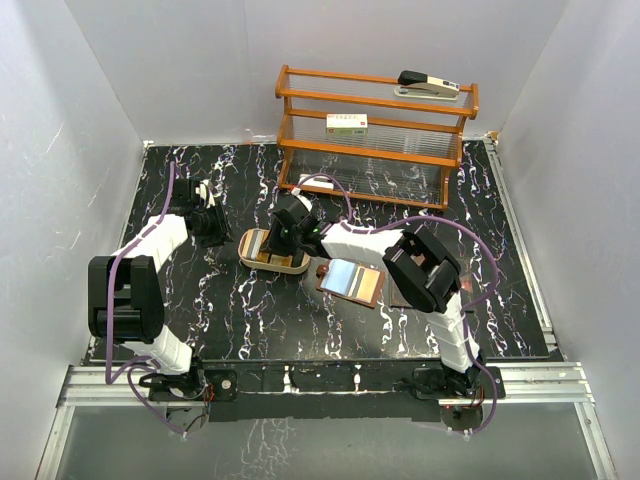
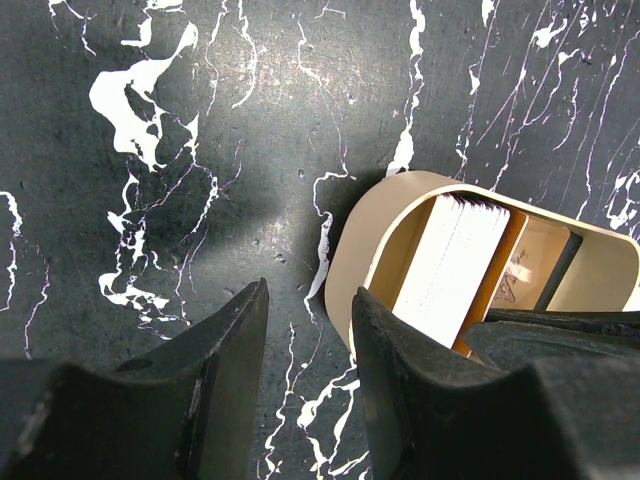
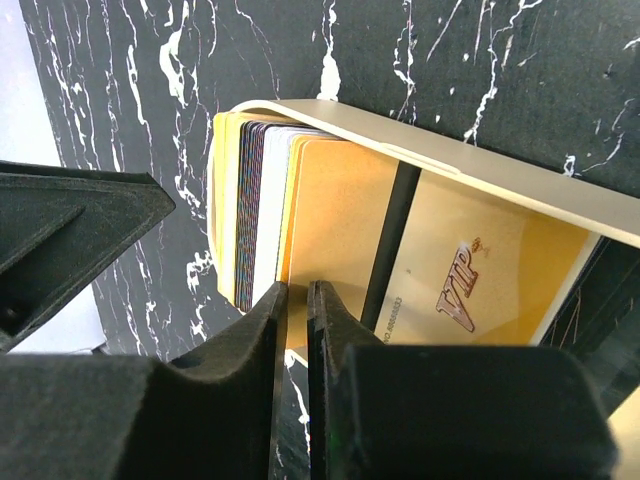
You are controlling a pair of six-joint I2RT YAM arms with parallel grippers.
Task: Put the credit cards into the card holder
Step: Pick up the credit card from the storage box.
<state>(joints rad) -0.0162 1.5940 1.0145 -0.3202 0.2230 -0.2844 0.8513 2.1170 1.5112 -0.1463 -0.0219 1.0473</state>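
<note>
The credit cards (image 3: pixel 260 210) stand on edge in a stack at one end of a tan rounded tray (image 1: pixel 254 262): gold, dark-striped, white and gold-orange. A gold "VIP" card (image 3: pixel 470 290) with a dark stripe lies in the tray. My right gripper (image 3: pixel 297 290) reaches down into the tray (image 3: pixel 500 170), jaws nearly together on the edge of the gold-orange front card (image 3: pixel 340 210). The card holder (image 1: pixel 350 281), a brown wallet, lies open right of the tray, its glossy inside facing up. My left gripper (image 2: pixel 310 300) is open and empty, one finger beside the tray's rounded end (image 2: pixel 375 235).
A wooden shelf rack (image 1: pixel 375 135) stands at the back with a stapler (image 1: pixel 428 85) on top and a white labelled box (image 1: pixel 347 124) on its middle shelf. White walls close in the black marbled table on three sides.
</note>
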